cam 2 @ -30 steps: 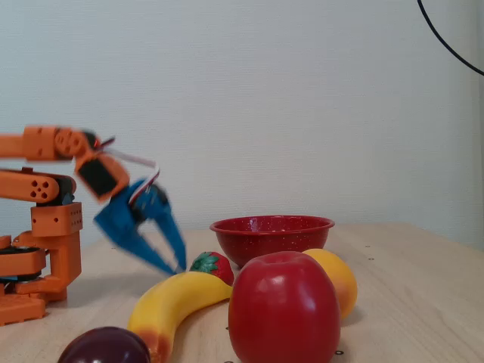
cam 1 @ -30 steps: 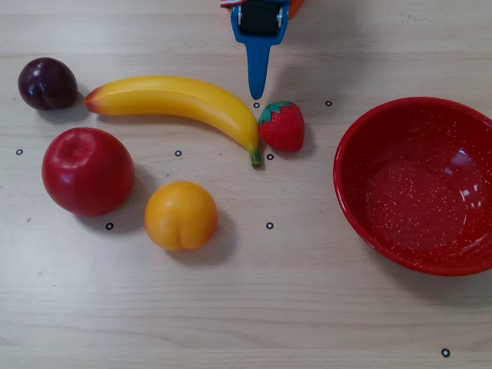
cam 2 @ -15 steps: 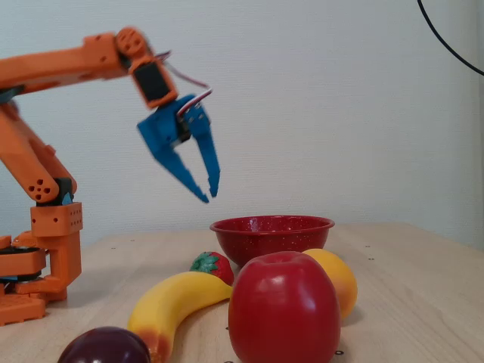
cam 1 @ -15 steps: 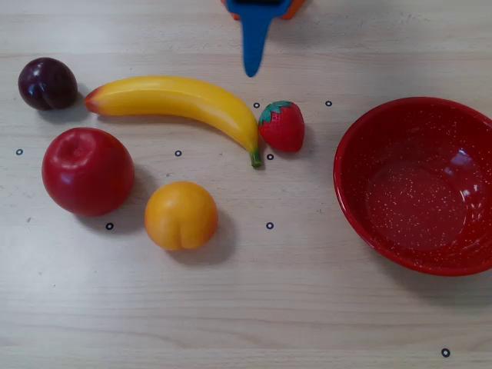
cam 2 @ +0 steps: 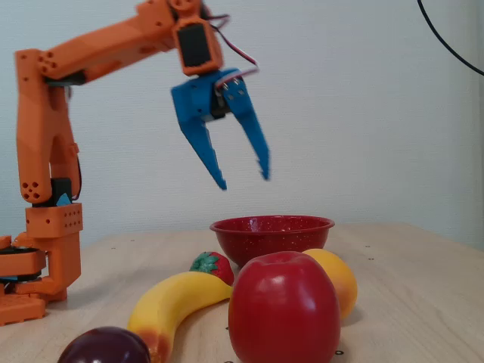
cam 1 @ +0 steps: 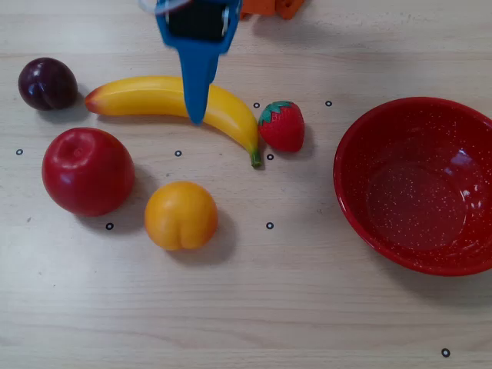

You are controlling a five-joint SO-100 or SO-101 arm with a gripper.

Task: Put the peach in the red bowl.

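The peach (cam 1: 181,215) is a round yellow-orange fruit with a shallow crease, lying on the table right of the red apple (cam 1: 88,171). In the fixed view the peach (cam 2: 338,281) peeks out behind the apple (cam 2: 283,308). The red bowl (cam 1: 419,184) with white speckles sits empty at the right; in the fixed view it (cam 2: 272,234) stands at the back. My blue gripper (cam 2: 243,180) is open and empty, high above the table. In the overhead view the gripper (cam 1: 197,115) hangs over the banana, up and away from the peach.
A yellow banana (cam 1: 177,104), a strawberry (cam 1: 282,125) and a dark purple plum (cam 1: 47,83) lie near the peach. The orange arm base (cam 2: 41,249) stands at the left of the fixed view. Small black ring marks dot the wooden table (cam 1: 292,307).
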